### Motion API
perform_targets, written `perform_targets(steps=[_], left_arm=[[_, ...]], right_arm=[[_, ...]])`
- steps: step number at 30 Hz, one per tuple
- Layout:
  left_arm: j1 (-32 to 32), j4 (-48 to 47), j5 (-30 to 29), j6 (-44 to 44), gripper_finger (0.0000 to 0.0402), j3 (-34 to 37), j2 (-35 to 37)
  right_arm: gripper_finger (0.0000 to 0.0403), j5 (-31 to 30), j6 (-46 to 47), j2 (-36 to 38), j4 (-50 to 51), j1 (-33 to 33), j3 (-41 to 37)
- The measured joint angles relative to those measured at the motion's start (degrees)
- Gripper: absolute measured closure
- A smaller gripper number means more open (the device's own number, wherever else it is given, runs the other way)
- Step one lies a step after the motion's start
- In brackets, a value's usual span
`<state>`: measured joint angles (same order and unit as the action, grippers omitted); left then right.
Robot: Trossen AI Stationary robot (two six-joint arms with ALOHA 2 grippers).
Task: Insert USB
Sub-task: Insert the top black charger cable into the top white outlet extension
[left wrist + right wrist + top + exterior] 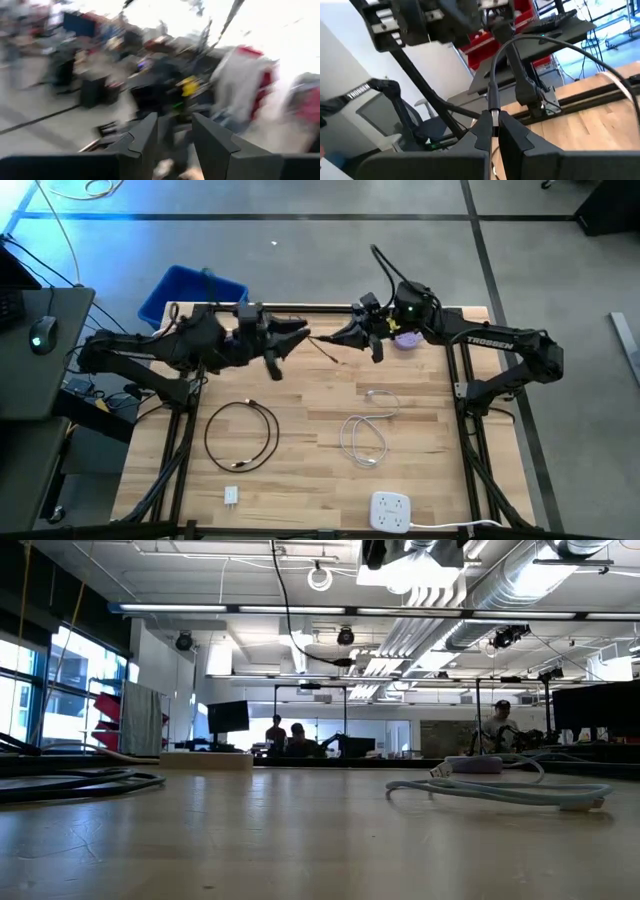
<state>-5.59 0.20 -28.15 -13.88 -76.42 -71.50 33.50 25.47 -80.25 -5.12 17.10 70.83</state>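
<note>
Black cable (492, 85) pinched in right gripper (493, 131), left gripper (300, 337) facing

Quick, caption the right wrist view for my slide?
Right gripper shut on a black cable's metal plug end, held above the wooden table.

Counting now: two cables on the table, one black cable (240, 435), one white cable (366, 435); one wall plug (231, 496); one power strip (391, 511); one blue bin (190, 292).

Blue bin (190, 290) beyond the table's far edge; computer mouse (40, 333) on a side desk (30, 380).
</note>
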Motion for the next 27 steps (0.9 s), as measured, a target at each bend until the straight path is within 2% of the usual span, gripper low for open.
perform_targets(steps=[2, 6, 11, 13, 17, 27], left_arm=[[1.84, -7.49, -1.18, -3.33, 0.0297, -3.10, -1.76], [5.45, -20.53, 6.26, -8.87, 0.0277, -6.94, -4.53], [8.37, -22.53, 18.05, -11.82, 0.0248, -7.57, -5.48], [9.17, -22.53, 21.09, -12.19, 0.0241, -7.61, -5.47], [9.92, -22.93, 21.92, -13.08, 0.0240, -7.61, -5.49], [10.51, -27.94, 23.12, -15.52, 0.0278, -7.61, -5.82]], right_arm=[[0.0403, 0.03, -0.13, 0.00, 0.11, -0.01, 0.00], [0.0403, 0.04, -0.43, 0.01, 0.24, 0.00, -0.02], [0.0403, 0.21, -0.55, 0.07, 1.00, -0.26, -0.02], [0.0403, 0.19, -0.91, 0.07, 1.55, -0.37, -0.02], [0.0403, 0.19, -1.37, 0.07, 1.90, -0.39, -0.02], [0.0403, 0.17, -2.12, 0.07, 2.38, -0.39, -0.07]])
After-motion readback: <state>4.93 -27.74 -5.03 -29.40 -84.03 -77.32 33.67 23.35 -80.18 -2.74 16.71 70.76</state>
